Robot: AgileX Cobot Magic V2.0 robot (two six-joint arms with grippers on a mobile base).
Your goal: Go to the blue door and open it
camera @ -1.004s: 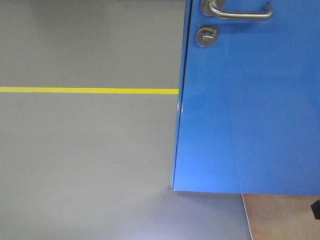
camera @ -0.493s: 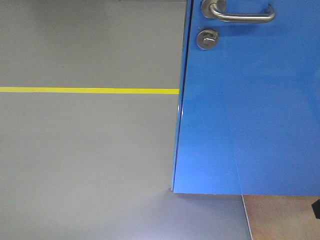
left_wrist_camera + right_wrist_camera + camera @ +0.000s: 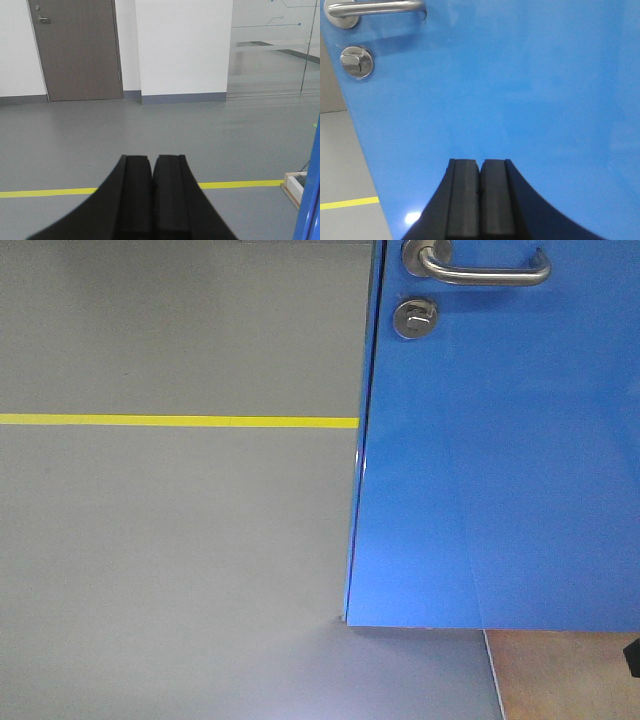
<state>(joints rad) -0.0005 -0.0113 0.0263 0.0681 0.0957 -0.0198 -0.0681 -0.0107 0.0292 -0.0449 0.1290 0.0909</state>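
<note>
Now: blue door [image 3: 500,470] close ahead, right of view. Right pincer [image 3: 480,192] pressed together, empty, facing panel below lever handle [image 3: 375,7]. Left pincer [image 3: 152,195] likewise closed. Advice: raise right, spread, hook lever.

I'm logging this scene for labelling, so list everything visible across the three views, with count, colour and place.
blue door: one, glossy bright blue, right side of the front view, filling the right wrist view.
lever handle: one, silver, top of the door.
round lock: one, silver, just below the handle.
yellow floor line: one, yellow, across the grey floor left of the door.
brown door: one, grey-brown, far wall in the left wrist view.
white wall section: one, white, beside the brown door.
glass partition: one, translucent, far right.
left gripper: one, black, shut, facing open floor.
right gripper: one, black, shut, facing the door.
</note>
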